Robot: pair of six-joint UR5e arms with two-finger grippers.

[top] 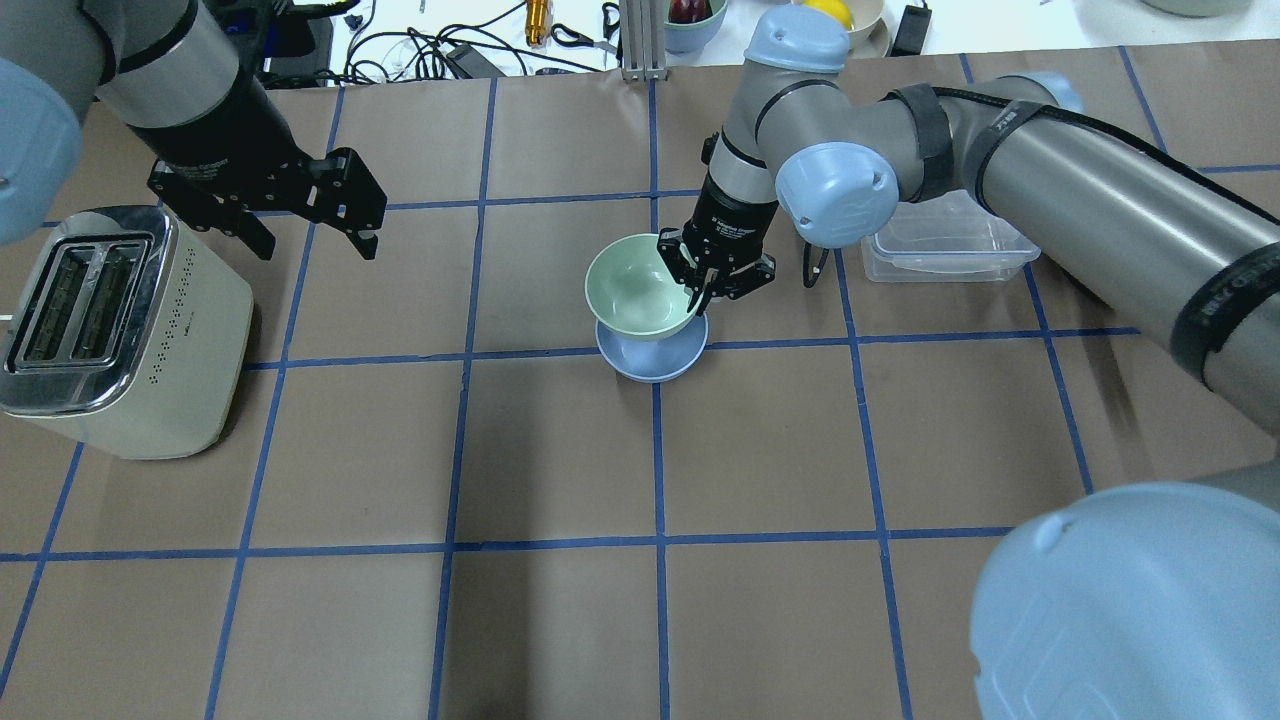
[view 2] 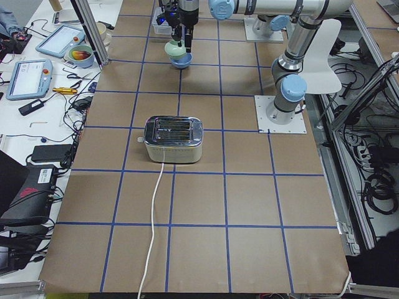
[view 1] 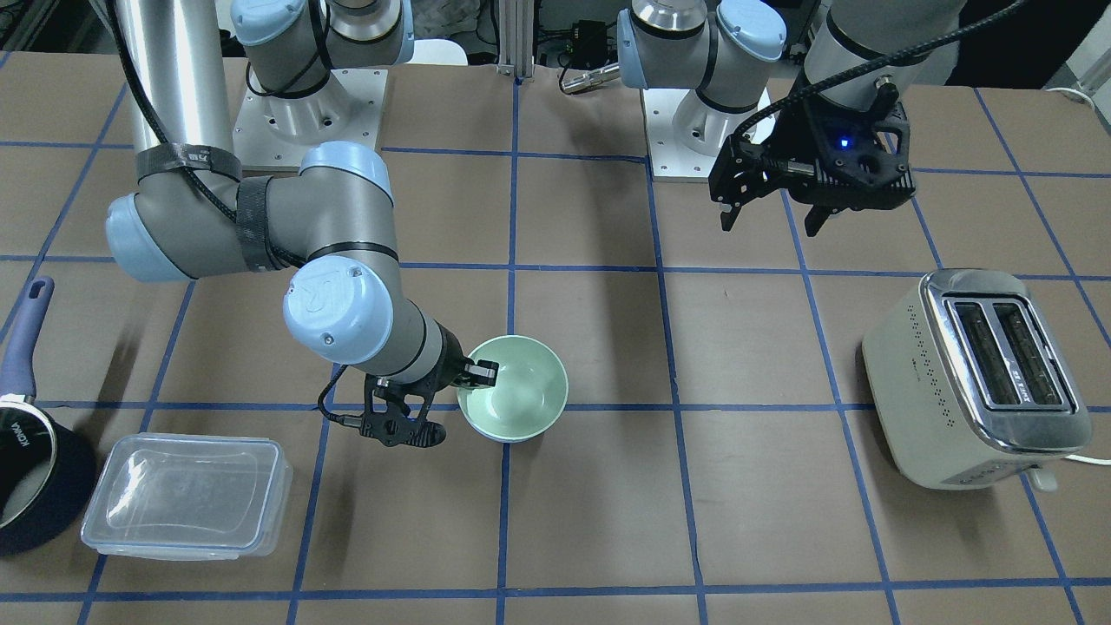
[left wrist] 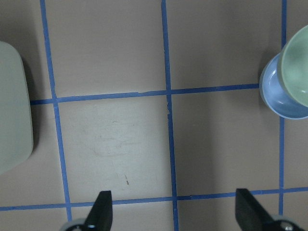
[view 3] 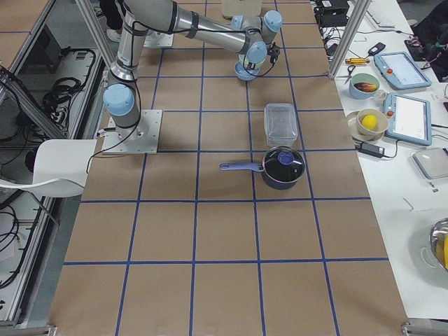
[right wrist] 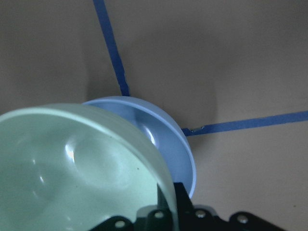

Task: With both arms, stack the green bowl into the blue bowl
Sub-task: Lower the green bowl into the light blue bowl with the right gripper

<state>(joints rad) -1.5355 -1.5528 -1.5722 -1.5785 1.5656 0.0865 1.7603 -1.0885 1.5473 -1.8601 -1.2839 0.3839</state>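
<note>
The green bowl [top: 636, 295] hangs from my right gripper [top: 700, 290], which is shut on its rim. It is just over the blue bowl [top: 650, 365], which stands on the table and is partly covered by it. I cannot tell whether the two bowls touch. The right wrist view shows the green bowl [right wrist: 72, 163] over the blue bowl [right wrist: 163, 139]. From the front, the green bowl [view 1: 514, 388] hides the blue one. My left gripper [top: 316, 245] is open and empty above the table, next to the toaster. Its wrist view shows both bowls [left wrist: 276, 96] at the right edge.
A cream toaster [top: 100, 330] stands on my left side of the table. A clear lidded container [top: 945, 240] lies beyond my right arm, and a dark navy saucepan [view 1: 30, 469] stands beside it [view 1: 187, 495]. Brown paper with blue tape lines covers the table.
</note>
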